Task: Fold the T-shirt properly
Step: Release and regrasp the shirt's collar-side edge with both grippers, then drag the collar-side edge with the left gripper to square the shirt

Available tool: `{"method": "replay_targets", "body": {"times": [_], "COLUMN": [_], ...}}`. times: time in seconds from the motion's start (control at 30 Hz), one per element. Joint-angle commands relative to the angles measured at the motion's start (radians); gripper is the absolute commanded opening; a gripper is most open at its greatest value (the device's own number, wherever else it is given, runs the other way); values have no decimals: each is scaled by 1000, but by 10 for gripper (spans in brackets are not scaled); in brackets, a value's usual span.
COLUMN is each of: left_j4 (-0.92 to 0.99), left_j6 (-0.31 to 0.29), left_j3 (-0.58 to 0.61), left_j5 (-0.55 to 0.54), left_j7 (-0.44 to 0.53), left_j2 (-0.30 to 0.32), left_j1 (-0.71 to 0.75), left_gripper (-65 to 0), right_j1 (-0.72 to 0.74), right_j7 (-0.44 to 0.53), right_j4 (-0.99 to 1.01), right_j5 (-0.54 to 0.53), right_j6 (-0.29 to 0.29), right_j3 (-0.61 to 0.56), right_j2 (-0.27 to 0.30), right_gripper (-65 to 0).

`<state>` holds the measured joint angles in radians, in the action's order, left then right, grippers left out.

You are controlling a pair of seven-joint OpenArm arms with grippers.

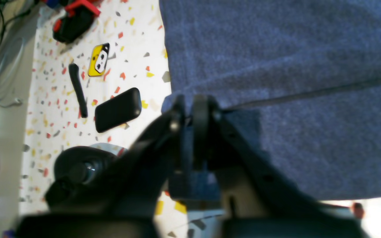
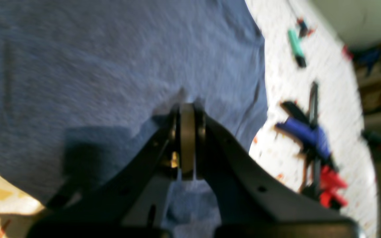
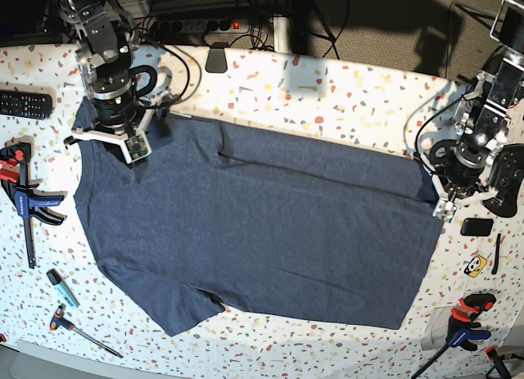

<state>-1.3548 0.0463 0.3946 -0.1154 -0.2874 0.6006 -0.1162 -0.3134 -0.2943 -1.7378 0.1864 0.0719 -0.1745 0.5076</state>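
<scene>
**T-shirt (image 3: 262, 232) — lying across speckled tabletop, gripped at both ends**

Lying spread over most of terrazzo-pattern table (image 3: 344, 92), plain navy side up, no lettering showing. Running w/ a long crease lengthwise, approx parallel to far edge. Sleeve sticking out at near edge, base-view lower left.

Left gripper (image 1: 190, 109) — sitting at shirt's end on base-view right; jaws pressed nearly together, pinching shirt edge, blue fabric bunching between and below them in wrist view.

Right gripper (image 2: 187, 112) — sitting at far corner on base-view left; jaws drawn tight together, clamping a small raised fold of cloth. Wrist view blurred, so fine detail not readable.

Misc. items, all off the shirt:
- Remote control (image 3: 24, 104) — lying at table's left edge, base view.
- Blue clamp (image 3: 29, 200) — lying left of shirt.
- Teal marker (image 3: 62, 287) — lying nr lower-left corner.
- Yellow tag (image 1: 98, 60) — lying beside black case (image 1: 117, 109) and black stick-shaped piece (image 1: 78, 90), past shirt's right end.
- Red/black clamp (image 3: 467, 313) — lying nr lower-right corner.
</scene>
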Motion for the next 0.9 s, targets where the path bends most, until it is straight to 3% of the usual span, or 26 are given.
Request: {"method": "replay_targets", "body": {"times": [0.0, 0.13, 0.27, 0.37, 0.5, 0.6, 0.87], "left_j4": [-11, 29, 122, 196, 235, 235, 208], "left_j6": [13, 14, 14, 14, -2, -81, -85], "left_j3": [-9, -9, -9, -9, -8, -8, -8], "left_j5": [2, 2, 2, 2, 1, -35, 12], "left_j7": [28, 84, 147, 180, 132, 62, 23], "left_j2": [14, 9, -15, -38, -71, -77, -71], "left_j1": [-18, -18, -20, -20, -20, -19, 81], "left_gripper": [-650, -650, -650, -650, -650, -650, -650], "right_j1": [8, 5, -20, -22, -22, -23, -85], "right_j7": [11, -19, -18, -21, -21, -22, -24], "right_j4": [-20, -20, -20, -6, 56, 105, 106], "right_j5": [-14, -125, -186, -199, -227, -235, -208], "right_j6": [25, 14, -63, -79, -102, -142, -154], "right_j3": [27, 103, 143, 155, 155, 155, 155], "right_j2": [3, -37, -60, -68, -67, -68, -67], "right_gripper": [-650, -650, -650, -650, -650, -650, -650]}}
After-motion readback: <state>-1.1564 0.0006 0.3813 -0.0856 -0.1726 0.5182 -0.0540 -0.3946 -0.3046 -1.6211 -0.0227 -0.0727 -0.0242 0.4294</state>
